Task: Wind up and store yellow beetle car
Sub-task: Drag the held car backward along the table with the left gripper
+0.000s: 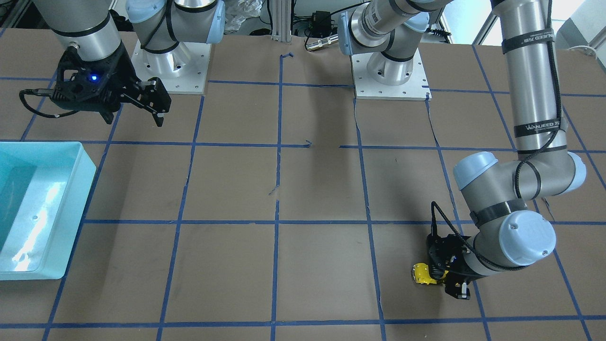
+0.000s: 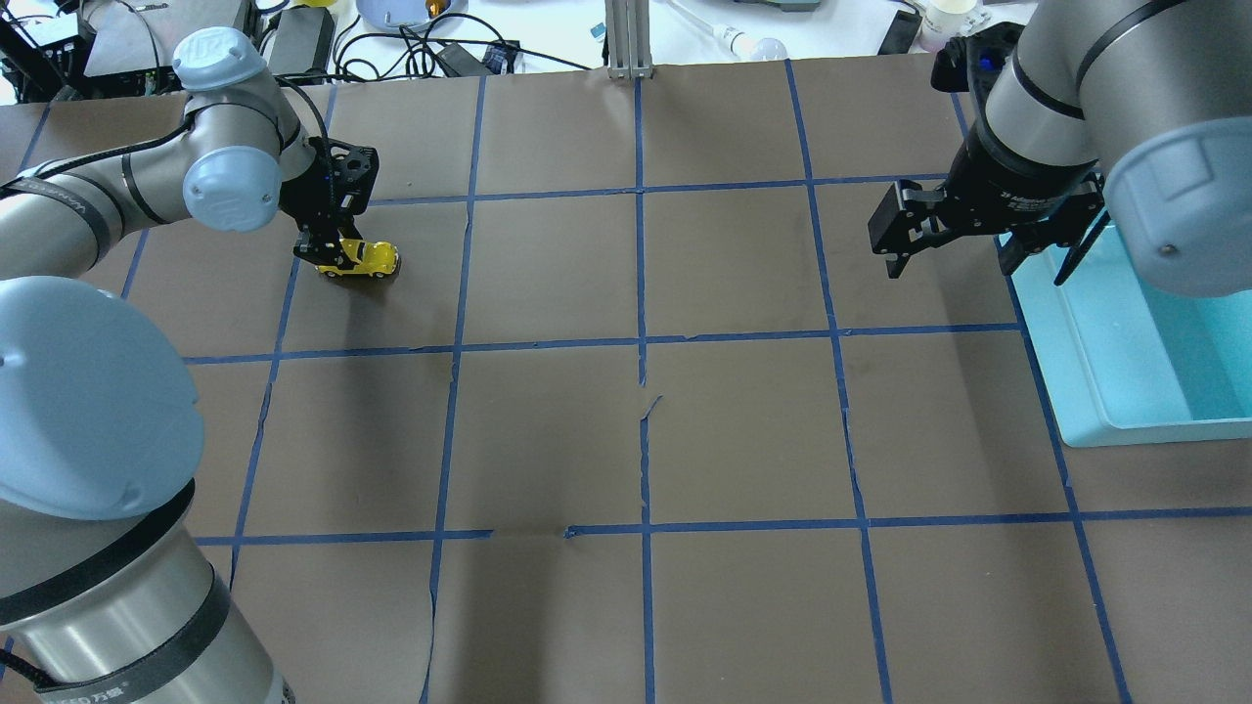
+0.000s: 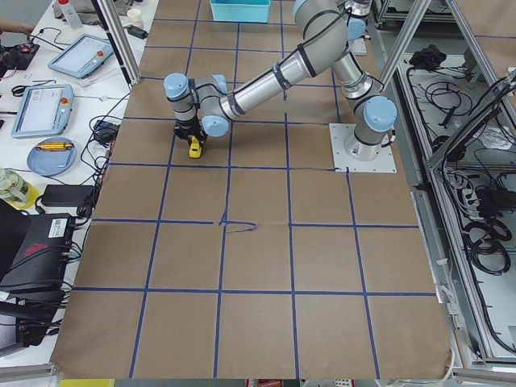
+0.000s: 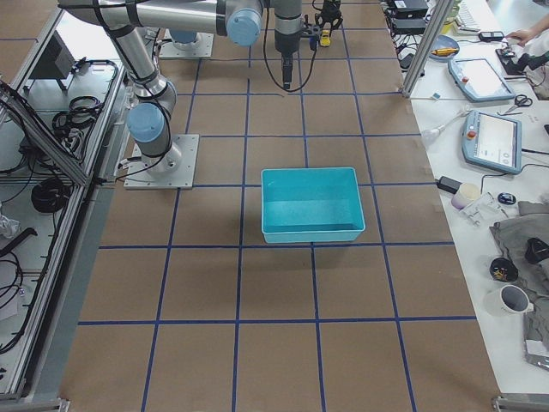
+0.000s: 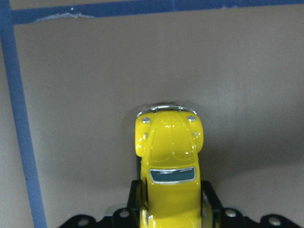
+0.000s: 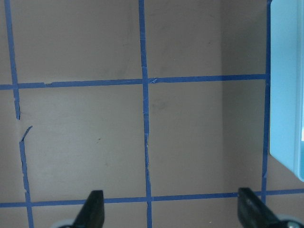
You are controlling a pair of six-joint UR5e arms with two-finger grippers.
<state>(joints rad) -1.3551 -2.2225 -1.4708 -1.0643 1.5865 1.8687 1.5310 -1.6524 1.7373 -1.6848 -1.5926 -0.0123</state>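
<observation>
The yellow beetle car (image 5: 168, 156) stands on the brown table at the far left of the overhead view (image 2: 370, 258) and at the lower right of the front-facing view (image 1: 423, 273). My left gripper (image 2: 331, 252) reaches down over the car's rear, and its fingers (image 5: 136, 195) press against both sides of the body. The car's wheels look to be on the table. My right gripper (image 2: 895, 244) is open and empty. It hangs above the table beside the bin, with both fingers (image 6: 94, 211) spread wide.
A light-blue bin (image 2: 1071, 376) stands at the table's right side, seen also in the front-facing view (image 1: 83, 158) and the right wrist view (image 6: 285, 95). Blue tape lines grid the brown table cover. Cables and devices lie past the far edge.
</observation>
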